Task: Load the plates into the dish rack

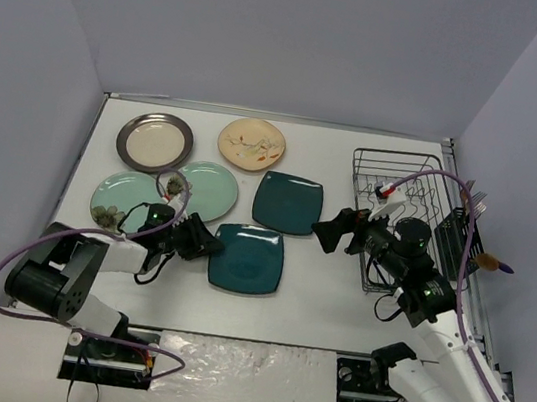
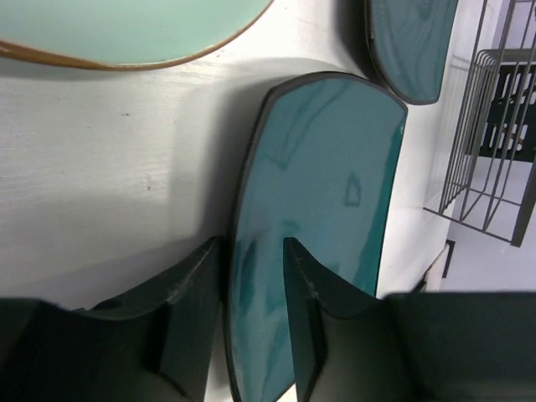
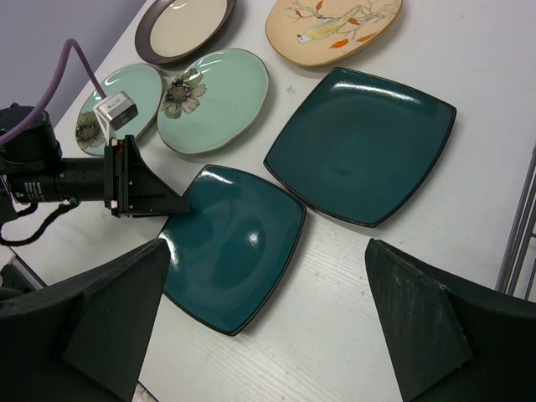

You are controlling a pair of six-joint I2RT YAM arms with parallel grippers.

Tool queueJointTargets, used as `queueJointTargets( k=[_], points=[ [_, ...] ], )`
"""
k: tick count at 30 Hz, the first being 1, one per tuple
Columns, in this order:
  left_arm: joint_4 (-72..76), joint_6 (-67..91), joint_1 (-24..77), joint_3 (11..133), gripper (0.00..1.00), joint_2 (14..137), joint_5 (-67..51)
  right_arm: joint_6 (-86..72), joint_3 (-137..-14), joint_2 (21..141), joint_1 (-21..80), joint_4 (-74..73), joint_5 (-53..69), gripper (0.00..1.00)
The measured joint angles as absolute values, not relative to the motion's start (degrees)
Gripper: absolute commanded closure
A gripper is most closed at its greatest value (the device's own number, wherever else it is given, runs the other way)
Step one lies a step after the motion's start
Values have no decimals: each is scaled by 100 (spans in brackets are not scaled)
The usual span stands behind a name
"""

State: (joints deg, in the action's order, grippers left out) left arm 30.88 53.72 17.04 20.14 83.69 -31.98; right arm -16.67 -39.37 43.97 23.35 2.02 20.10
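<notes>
Though squarish, glossy teal plate (image 3: 234, 247)

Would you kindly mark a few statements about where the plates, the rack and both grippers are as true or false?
1. All plates lie outside the dish rack. True.
2. The right gripper grips a plate. False: it is open and empty, above the table.
3. The left gripper is closed on the near teal plate's edge. True.
4. The dish rack stands left of the plates. False: it stands to their right.
5. The teal plates are stacked. False: the far teal plate lies on the table beside the near one.
</notes>
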Motion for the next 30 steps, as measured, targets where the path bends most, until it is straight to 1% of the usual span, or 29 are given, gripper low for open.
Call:
queueJointTargets(
  k=[1, 3, 4, 9, 12, 15, 20, 23, 30],
  points=[
    [3141, 5376, 1705, 2004, 93, 8431, -3189, -1667, -3922, 4397, 2335, 204, 2010, 0],
    [3285, 5439, 1704, 1959, 99, 8551, -3227, -1667, -3885, 4398, 2335, 210, 2012, 0],
    [3354, 5459, 1704, 1939, 100, 8582, -3275, -1665, -3870, 4397, 2335, 214, 2015, 0],
    [3494, 5509, 1713, 1863, 100, 8566, -3333, -1667, -3779, 4401, 2335, 256, 2073, 0],
    [3308, 5522, 1727, 1743, 100, 8307, -3327, -1689, -3716, 4433, 2335, 304, 2151, 0],
    [2867, 5517, 1730, 1656, 100, 7790, -3306, -1785, -3663, 4557, 2335, 399, 2272, 0],
    [1914, 5405, 1746, 1651, 100, 6318, -3191, -2116, -3524, 5014, 2350, 785, 2536, 0],
    [1543, 5354, 1756, 1650, 100, 5652, -3037, -2404, -3356, 5311, 2403, 1128, 2713, 0],
    [1573, 5582, 1745, 1505, 100, 5406, -3033, -2844, -3102, 5806, 2564, 1754, 2933, 0]
  ],
)
